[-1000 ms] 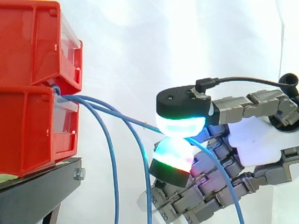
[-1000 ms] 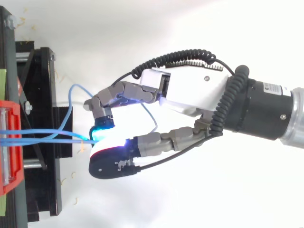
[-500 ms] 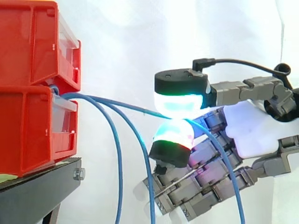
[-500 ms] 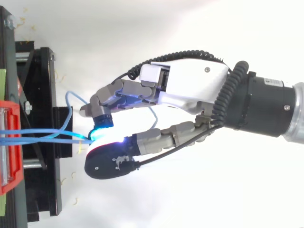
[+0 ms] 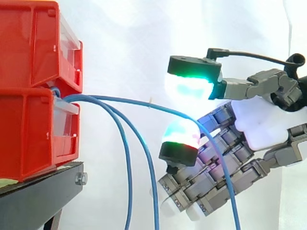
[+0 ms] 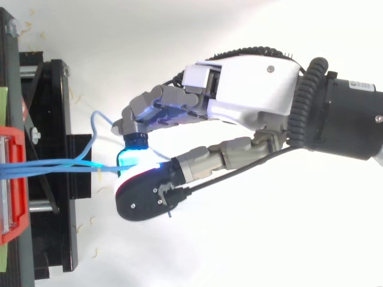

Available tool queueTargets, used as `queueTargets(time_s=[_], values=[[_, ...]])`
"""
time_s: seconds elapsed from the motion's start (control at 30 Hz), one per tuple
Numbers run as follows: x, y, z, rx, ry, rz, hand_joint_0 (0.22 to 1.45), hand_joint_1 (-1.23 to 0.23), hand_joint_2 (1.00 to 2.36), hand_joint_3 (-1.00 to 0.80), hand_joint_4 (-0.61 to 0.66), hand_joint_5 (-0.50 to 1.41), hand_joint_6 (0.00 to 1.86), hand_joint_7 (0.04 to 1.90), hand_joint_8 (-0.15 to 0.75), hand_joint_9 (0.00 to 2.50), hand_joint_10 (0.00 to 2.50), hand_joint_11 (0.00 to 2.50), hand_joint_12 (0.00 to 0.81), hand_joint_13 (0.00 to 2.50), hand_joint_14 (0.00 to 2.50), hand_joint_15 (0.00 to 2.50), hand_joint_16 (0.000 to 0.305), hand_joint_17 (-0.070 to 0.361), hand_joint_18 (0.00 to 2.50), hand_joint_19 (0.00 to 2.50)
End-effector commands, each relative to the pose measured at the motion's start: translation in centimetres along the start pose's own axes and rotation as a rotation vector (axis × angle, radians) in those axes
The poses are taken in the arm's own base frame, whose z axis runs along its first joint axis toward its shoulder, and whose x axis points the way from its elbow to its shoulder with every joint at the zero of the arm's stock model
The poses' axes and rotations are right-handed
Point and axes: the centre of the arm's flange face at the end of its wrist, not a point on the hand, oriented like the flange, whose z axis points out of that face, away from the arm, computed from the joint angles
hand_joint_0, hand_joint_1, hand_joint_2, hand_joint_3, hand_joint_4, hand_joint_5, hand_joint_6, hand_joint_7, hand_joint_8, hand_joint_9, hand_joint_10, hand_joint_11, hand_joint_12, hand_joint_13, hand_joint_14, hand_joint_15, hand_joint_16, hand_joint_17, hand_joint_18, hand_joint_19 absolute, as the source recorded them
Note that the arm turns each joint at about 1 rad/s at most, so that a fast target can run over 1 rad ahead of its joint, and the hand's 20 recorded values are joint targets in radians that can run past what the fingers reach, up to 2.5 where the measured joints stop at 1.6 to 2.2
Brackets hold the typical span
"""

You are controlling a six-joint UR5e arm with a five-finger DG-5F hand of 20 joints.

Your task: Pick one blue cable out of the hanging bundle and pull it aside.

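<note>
Hanging bundle, side view: blue strands coming out between the stacked red bins (image 5: 33, 86) on the black stand (image 5: 43, 191); two other cables (image 5: 127, 191) dropping almost straight down near the bins.
picked blue cable (image 5: 134, 101): arching right, well apart from the other two, passing between the two glowing pads, then falling in front of the curled lower fingers.
hand (image 5: 261, 129): at the right, about level with the lower bin.
fingers (image 5: 188, 86): upper and lower pad clearly apart; cable in the gap, close to or just on the lower pad, contact not certain; nothing clamped.
top view, cable (image 6: 60, 164): running level from the bins to the cyan glow at the pads.
top view, hand (image 6: 251, 95): reaching in from the right, pads stacked one over the other, so gap unreadable from above.
loop (image 6: 93, 122): pale blue curl just beside the fingers, near the stand.
task state: judged as one cable singled out but not secured.
risk, slip: moving aside with pads apart likely to let the cable slide off and swing back into the bundle.
risk, missed pinch: closing may miss if the cable rolls toward the palm first.
risk, snag: curled lower fingers could catch the falling run or the loop.
risk, overpull: once gripped, a hard tug could strain the cable at the bins or shift the stack.
</note>
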Motion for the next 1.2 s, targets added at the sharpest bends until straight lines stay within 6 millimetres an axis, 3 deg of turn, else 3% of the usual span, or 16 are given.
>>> queueTargets(time_s=[0.0, 0.17, 0.23, 0.53, 1.17], values=[[-0.3, 0.1, 0.0, 0.0, -0.005, 0.001, 0.42, -0.56, 1.0, -0.5, 0.24, -0.16, 0.84, 1.19, 0.312, 0.42, 0.0, 0.03, 0.445, 0.35, 0.01, 0.19, 0.068, 0.154, 0.18, 0.3], [-0.6, 0.0, 0.0, 0.0, -0.006, 0.002, 0.51, -0.43, 1.0, -0.5, 0.2, -0.16, 0.82, 1.27, 0.284, 0.44, 0.0, 0.04, 0.408, 0.34, 0.01, 0.2, 0.061, 0.136, 0.15, 0.33], [-0.6, 0.0, 0.0, 0.0, -0.006, 0.002, 0.56, -0.4, 1.01, -0.42, 0.19, -0.16, 0.82, 1.31, 0.271, 0.45, 0.0, 0.06, 0.393, 0.35, 0.01, 0.21, 0.058, 0.13, 0.13, 0.35], [-0.9, 0.1, 0.1, -0.001, -0.01, 0.004, 0.55, -0.55, 1.01, -0.14, 0.27, -0.17, 0.86, 1.36, 0.31, 0.48, 0.0, 0.11, 0.436, 0.41, 0.01, 0.24, 0.066, 0.148, 0.21, 0.34], [-1.4, 0.7, 0.2, -0.017, -0.018, 0.01, 0.58, -0.68, 1.01, -0.26, 0.3, -0.18, 0.88, 1.36, 0.279, 0.47, 0.0, 0.16, 0.396, 0.43, 0.01, 0.25, 0.057, 0.129, 0.25, 0.37]])
